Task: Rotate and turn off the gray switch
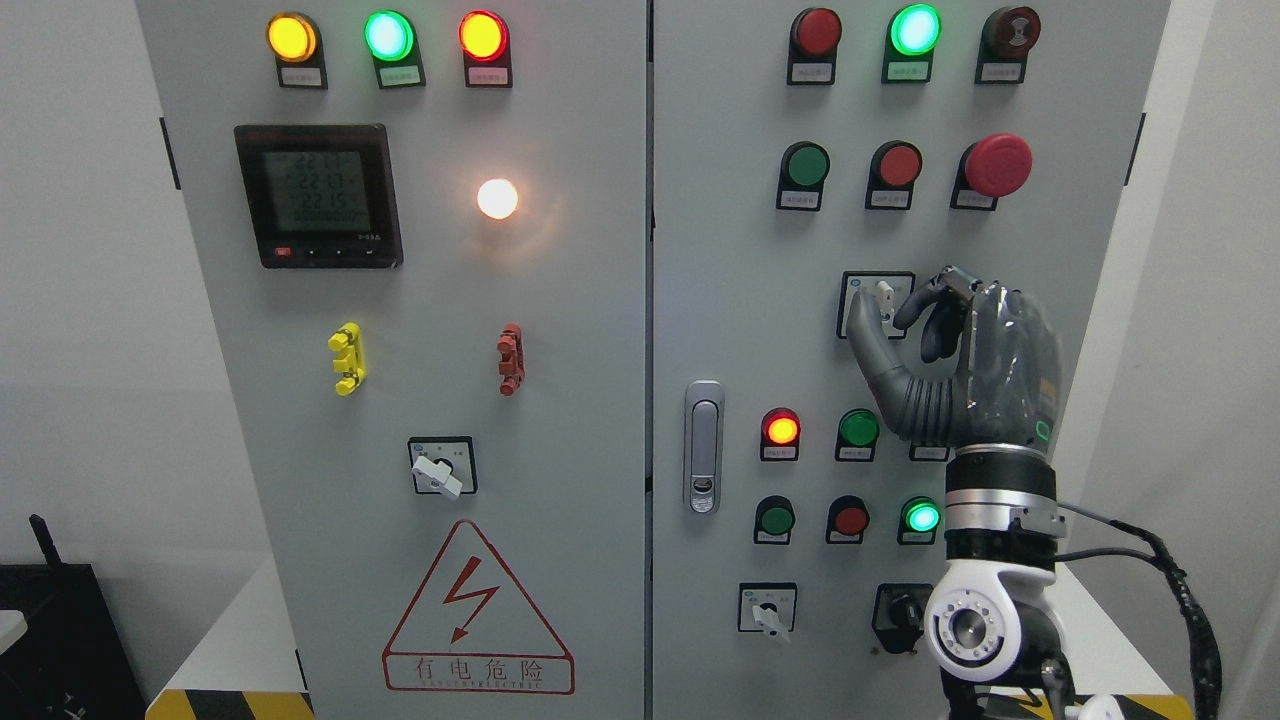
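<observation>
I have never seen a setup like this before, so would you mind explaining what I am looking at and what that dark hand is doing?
This is one picture from a camera on a humanoid robot's head, facing a grey electrical cabinet with two doors. The doors carry indicator lamps, push buttons, a digital meter, a red mushroom stop button, a door latch and several rotary switches.

The dark jointed thing is the robot's right hand, its arm coming up from the lower right. Its thumb and a fingertip sit on either side of the knob of a gray switch, pinching it as if to turn it. The left hand is out of view. A lightning warning triangle marks the left door.
</observation>
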Robot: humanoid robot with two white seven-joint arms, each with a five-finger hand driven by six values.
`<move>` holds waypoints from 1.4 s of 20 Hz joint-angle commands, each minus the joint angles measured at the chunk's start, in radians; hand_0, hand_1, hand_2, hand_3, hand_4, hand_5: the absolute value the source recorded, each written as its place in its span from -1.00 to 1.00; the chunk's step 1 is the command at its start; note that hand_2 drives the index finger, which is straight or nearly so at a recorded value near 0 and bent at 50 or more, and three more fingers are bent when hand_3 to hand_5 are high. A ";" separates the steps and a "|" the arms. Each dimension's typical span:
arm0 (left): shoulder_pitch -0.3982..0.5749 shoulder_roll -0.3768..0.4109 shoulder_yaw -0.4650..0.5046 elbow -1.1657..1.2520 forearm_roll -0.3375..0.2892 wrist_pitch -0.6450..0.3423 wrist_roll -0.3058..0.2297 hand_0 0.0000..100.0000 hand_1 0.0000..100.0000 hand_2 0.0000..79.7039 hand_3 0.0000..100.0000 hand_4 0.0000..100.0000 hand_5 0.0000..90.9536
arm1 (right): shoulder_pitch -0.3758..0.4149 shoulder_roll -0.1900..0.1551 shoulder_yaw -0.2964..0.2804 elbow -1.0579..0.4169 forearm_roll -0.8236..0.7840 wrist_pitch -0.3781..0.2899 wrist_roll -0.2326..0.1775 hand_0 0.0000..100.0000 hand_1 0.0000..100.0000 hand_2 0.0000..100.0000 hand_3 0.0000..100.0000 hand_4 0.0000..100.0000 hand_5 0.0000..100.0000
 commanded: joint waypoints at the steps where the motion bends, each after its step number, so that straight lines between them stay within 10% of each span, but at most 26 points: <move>1: -0.009 0.000 0.008 -0.026 0.018 0.000 -0.001 -0.76 -0.22 -1.00 -1.00 -1.00 -1.00 | 0.027 -0.012 -0.005 -0.024 -0.002 -0.034 -0.027 -0.37 -0.19 0.39 1.00 0.96 1.00; 15: -0.009 0.000 0.008 -0.026 0.020 0.000 -0.001 -0.76 -0.22 -1.00 -1.00 -1.00 -1.00 | 0.181 -0.121 -0.041 -0.131 -0.006 -0.368 -0.139 -0.38 -0.30 0.10 0.93 0.82 0.85; 23: -0.009 0.000 0.008 -0.026 0.020 0.001 -0.001 -0.76 -0.22 -1.00 -1.00 -1.00 -1.00 | 0.280 -0.213 -0.046 -0.197 -0.006 -0.453 -0.112 -0.27 -0.51 -0.47 -0.42 -0.71 -0.97; 28: -0.009 0.000 0.008 -0.026 0.018 0.000 -0.001 -0.76 -0.22 -1.00 -1.00 -1.00 -1.00 | 0.304 -0.246 -0.054 -0.217 -0.008 -0.450 -0.097 -0.33 -0.57 -0.66 -0.78 -1.00 -1.00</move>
